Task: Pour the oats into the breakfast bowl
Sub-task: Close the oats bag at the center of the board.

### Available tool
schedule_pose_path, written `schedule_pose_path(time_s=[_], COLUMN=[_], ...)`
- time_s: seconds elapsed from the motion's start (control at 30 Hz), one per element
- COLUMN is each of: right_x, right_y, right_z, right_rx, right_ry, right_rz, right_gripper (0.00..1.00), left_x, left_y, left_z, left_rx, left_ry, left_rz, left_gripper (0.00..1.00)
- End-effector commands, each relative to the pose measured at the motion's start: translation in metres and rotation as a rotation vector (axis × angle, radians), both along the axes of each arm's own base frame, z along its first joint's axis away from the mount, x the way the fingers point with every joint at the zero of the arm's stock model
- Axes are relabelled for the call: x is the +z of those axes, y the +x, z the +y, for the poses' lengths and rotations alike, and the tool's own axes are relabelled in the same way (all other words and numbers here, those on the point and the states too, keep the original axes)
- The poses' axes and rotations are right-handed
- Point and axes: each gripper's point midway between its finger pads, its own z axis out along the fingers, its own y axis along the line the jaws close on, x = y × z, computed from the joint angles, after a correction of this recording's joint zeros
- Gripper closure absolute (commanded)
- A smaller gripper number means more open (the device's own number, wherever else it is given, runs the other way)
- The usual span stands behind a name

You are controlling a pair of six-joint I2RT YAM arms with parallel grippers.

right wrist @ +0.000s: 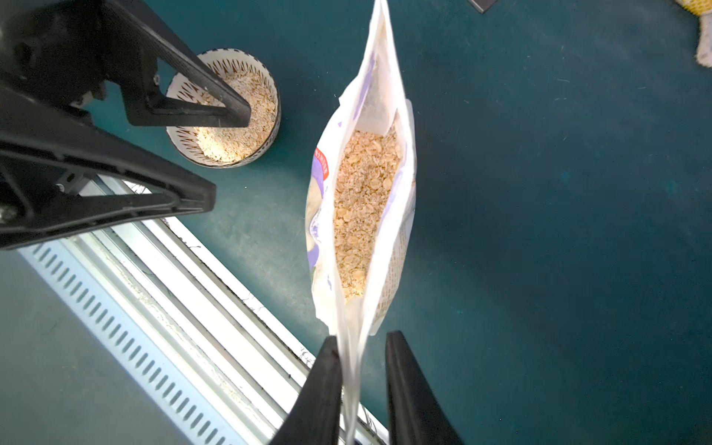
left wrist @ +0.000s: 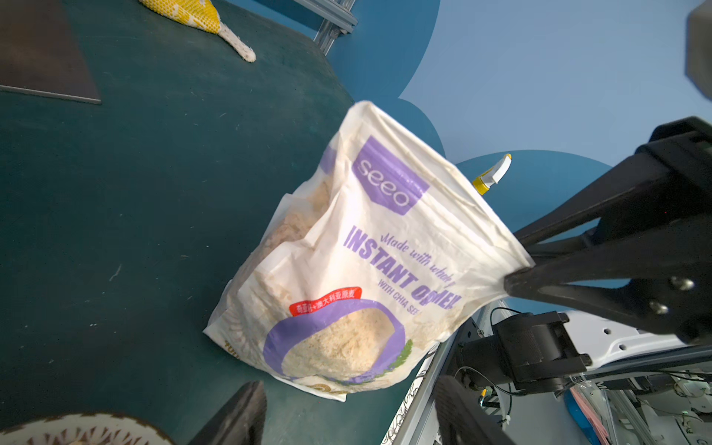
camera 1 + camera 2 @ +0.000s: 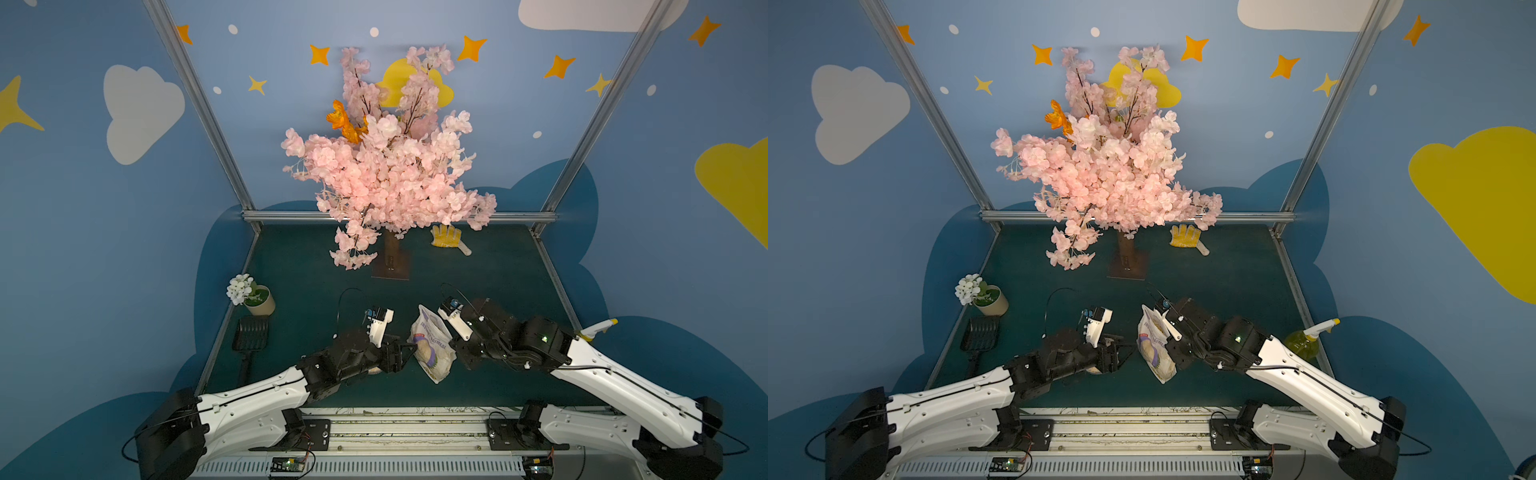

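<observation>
Showing oats [image 1: 235, 138] inside bowl [image 1: 235, 54], right wrist view only

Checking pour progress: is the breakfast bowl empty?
No: the right wrist view shows oats lying inside the breakfast bowl.

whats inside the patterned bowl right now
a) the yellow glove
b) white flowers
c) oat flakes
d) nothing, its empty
c: in the right wrist view the breakfast bowl holds a layer of pale oat flakes and nothing else.
</observation>
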Motion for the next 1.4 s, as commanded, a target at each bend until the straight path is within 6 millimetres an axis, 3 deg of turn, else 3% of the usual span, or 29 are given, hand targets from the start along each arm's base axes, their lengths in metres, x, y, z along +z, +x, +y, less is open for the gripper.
schedule_pose_path(time_s=[0.0, 0.07, 0.2, 0.4, 0.53, 0.63, 0.73, 0.87, 1.07, 1.2, 1.23, 1.27, 1.37], right_x=[-0.007, -0.006, 0.003, 0.007, 0.002, -0.002, -0.005, -0.005, 0.012, 0.010, 0.010, 0.010, 0.009], right_y=[-0.002, 0.000, 0.010, 0.009, 0.010, 0.011, 0.015, 0.022, 0.028, 0.036, 0.038, 0.040, 0.044], right_z=[0.000, 0.003, -0.001, 0.007, 0.012, 0.021, 0.026, 0.026, 0.020, 0.018, 0.017, 0.018, 0.024], right_rx=[-0.003, -0.007, -0.091, -0.088, -0.079, -0.063, -0.055, -0.067, -0.128, -0.159, -0.168, -0.175, -0.165], right_ry=[-0.023, -0.027, -0.018, 0.049, 0.059, 0.065, 0.053, 0.022, 0.067, 0.095, 0.097, 0.099, 0.116], right_rz=[0.020, 0.020, -0.027, -0.032, -0.023, -0.015, -0.016, -0.033, -0.095, -0.107, -0.104, -0.103, -0.101], right_gripper=[0.89, 1.00, 1.00, 1.00, 0.58, 0.51, 0.58, 1.00, 1.00, 1.00, 0.95, 0.76, 0.63], left_x=[0.012, 0.010, 0.008, 0.007, 0.006, 0.004, 0.001, -0.001, -0.004, -0.002, -0.003, -0.003, -0.002], left_y=[0.005, 0.006, 0.009, 0.015, 0.018, 0.019, 0.020, 0.021, 0.022, 0.021, 0.021, 0.021, 0.021], left_z=[-0.010, -0.013, -0.022, -0.026, -0.026, -0.026, -0.026, -0.026, -0.024, -0.023, -0.023, -0.023, -0.025], left_rx=[-0.001, -0.002, -0.006, 0.030, 0.048, 0.055, 0.060, 0.067, 0.080, 0.084, 0.085, 0.083, 0.078], left_ry=[-0.022, -0.022, -0.017, -0.014, -0.011, -0.008, -0.004, 0.000, 0.003, -0.002, -0.002, -0.002, -0.003], left_rz=[-0.043, -0.044, -0.048, -0.066, -0.067, -0.061, -0.052, -0.043, -0.039, -0.040, -0.039, -0.038, -0.037], left_gripper=[0.29, 0.30, 0.30, 0.30, 0.31, 0.31, 0.32, 0.32, 0.33, 0.34, 0.34, 0.34, 0.34])
